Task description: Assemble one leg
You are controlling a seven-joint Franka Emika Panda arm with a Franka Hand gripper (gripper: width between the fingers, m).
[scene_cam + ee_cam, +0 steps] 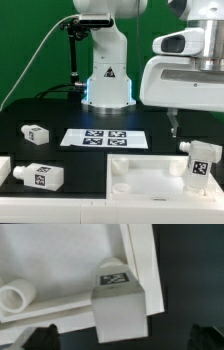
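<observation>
A leg [201, 164], a stubby white block with a black-and-white tag, stands upright at the right corner of the flat white tabletop piece [140, 185]. My gripper [194, 133] hangs just above it. In the wrist view the leg [119, 294] lies between my fingertips [40, 338], which are far apart and do not touch it, so the gripper [122, 340] is open. The leg stands over the tabletop's raised rim [140, 263]. A round socket [15, 297] shows on the tabletop. Two more legs [35, 132] [41, 177] lie at the exterior view's left.
The marker board [105, 138] lies mid-table in front of the robot base [108, 85]. Another white part [4, 168] sits at the exterior view's left edge. A black cable stand [73, 55] rises at the back.
</observation>
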